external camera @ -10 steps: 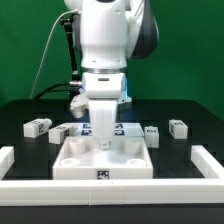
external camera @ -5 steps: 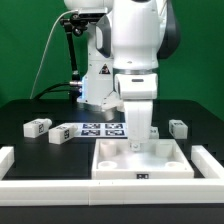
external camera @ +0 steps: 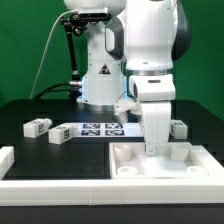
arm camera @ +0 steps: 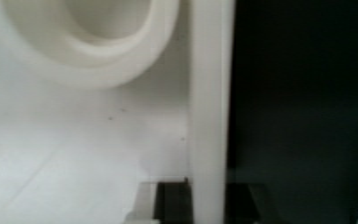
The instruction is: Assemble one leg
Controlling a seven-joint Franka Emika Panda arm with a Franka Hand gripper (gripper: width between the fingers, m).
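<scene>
My gripper [external camera: 152, 146] is shut on the far wall of the large white tray-like piece [external camera: 185, 163], which sits on the table toward the exterior view's right. In the wrist view the dark fingers [arm camera: 172, 205] straddle that thin upright wall [arm camera: 211, 110], with the gripper [arm camera: 211, 203] closed on it; a round hollow post stands up from the tray floor. Two legs, small white tagged blocks, lie at the left [external camera: 38, 127] [external camera: 61, 133]. A third leg [external camera: 179, 128] peeks out behind the arm at the right.
The marker board [external camera: 100, 128] lies flat at the table's middle rear. A low white rail [external camera: 50, 188] runs along the front edge and up the left side [external camera: 6, 158]. The robot base [external camera: 100, 80] stands behind the marker board.
The gripper has slid the tray-like piece across the table toward the exterior view's right, from the middle to the right side. The legs at the left have not moved.
</scene>
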